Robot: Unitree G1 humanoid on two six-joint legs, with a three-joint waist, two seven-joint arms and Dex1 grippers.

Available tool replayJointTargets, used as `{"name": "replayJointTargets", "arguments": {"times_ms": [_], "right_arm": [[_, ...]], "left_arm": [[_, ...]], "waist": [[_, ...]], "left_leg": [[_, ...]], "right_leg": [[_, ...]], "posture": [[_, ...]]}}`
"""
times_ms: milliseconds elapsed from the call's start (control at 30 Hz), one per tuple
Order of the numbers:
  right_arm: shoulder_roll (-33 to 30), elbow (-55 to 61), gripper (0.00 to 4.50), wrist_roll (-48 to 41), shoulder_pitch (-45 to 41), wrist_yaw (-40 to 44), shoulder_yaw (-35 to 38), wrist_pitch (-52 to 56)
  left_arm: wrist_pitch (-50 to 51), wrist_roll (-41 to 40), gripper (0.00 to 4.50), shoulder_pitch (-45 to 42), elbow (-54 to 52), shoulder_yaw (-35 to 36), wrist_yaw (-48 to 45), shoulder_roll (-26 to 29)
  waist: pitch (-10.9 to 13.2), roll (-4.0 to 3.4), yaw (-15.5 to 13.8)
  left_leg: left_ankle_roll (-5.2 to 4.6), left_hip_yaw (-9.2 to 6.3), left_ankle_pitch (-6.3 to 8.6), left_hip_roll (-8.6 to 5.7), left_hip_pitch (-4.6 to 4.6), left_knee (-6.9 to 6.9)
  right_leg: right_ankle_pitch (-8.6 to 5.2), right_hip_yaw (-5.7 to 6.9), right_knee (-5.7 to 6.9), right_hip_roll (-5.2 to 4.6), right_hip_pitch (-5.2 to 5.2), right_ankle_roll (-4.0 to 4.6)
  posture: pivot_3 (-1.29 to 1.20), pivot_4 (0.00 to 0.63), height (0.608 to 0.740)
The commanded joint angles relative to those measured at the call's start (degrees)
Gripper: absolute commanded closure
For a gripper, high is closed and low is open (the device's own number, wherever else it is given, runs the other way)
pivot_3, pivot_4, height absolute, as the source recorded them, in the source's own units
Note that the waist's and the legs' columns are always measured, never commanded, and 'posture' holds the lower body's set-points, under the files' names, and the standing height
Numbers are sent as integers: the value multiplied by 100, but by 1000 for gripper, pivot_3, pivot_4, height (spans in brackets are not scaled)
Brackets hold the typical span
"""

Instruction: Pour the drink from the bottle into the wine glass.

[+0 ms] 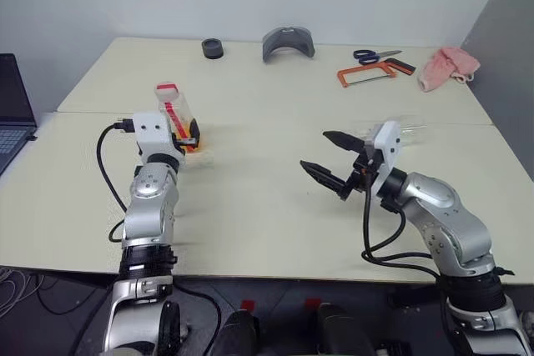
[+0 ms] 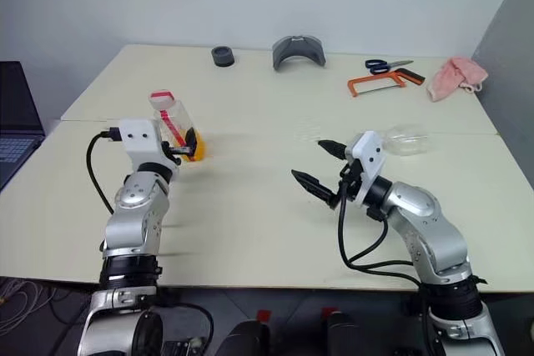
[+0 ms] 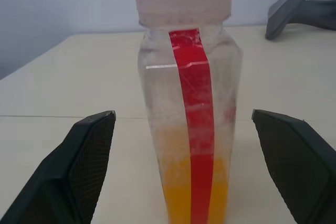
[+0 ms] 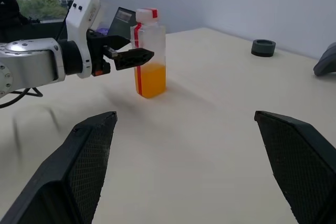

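Note:
The bottle [image 1: 175, 110] stands upright on the left part of the table, clear with a red strip and a pale cap. The orange drink [image 3: 176, 192] fills its lower part. My left gripper [image 1: 188, 136] is open just short of the bottle, its fingers not yet around it. My right gripper [image 1: 314, 149] hovers open and empty over the middle right of the table, pointing toward the bottle [image 4: 149, 59]. The wine glass [image 2: 406, 141] shows as a clear shape behind my right wrist; I cannot tell whether it is upright.
Along the far edge lie a black tape roll [image 1: 213, 48], a grey curved piece [image 1: 288, 42], blue scissors [image 1: 375, 56], an orange hacksaw [image 1: 371, 74] and a pink cloth [image 1: 448, 68]. A laptop [image 1: 12, 114] sits off the table's left side.

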State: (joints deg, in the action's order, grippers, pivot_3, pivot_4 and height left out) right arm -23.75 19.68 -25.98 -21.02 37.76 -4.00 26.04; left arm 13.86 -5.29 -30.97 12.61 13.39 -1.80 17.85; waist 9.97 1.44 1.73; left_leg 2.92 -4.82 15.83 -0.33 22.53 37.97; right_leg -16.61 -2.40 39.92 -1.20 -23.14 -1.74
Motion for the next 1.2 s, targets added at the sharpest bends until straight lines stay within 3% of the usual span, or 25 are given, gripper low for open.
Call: {"name": "replayJointTargets", "arguments": {"times_ms": [33, 533, 1200], "right_arm": [[32, 155, 0, -60, -129, 48, -9, -6], [140, 121, 0, -8, -202, 35, -82, -11], [159, 114, 0, -43, -241, 164, -130, -29]], "left_arm": [[-235, 100, 27, -338, 257, 13, 103, 83], [-570, 182, 27, -1310, 1678, -17, 215, 207], [-714, 222, 27, -1539, 1941, -130, 147, 288]], "waist": [[0, 0, 0], [1, 2, 2], [1, 2, 6]], "left_leg": [[0, -1, 0, 0, 1, 0], [2, -11, -1, -3, 4, 0], [3, -17, -1, -4, 7, 0]], "right_leg": [[0, 0, 0, -1, 0, 0], [0, 1, 0, -2, -4, 0], [0, 3, 0, -2, -7, 0]], "posture": [[0, 150, 740], [0, 150, 740], [0, 150, 740]]}}
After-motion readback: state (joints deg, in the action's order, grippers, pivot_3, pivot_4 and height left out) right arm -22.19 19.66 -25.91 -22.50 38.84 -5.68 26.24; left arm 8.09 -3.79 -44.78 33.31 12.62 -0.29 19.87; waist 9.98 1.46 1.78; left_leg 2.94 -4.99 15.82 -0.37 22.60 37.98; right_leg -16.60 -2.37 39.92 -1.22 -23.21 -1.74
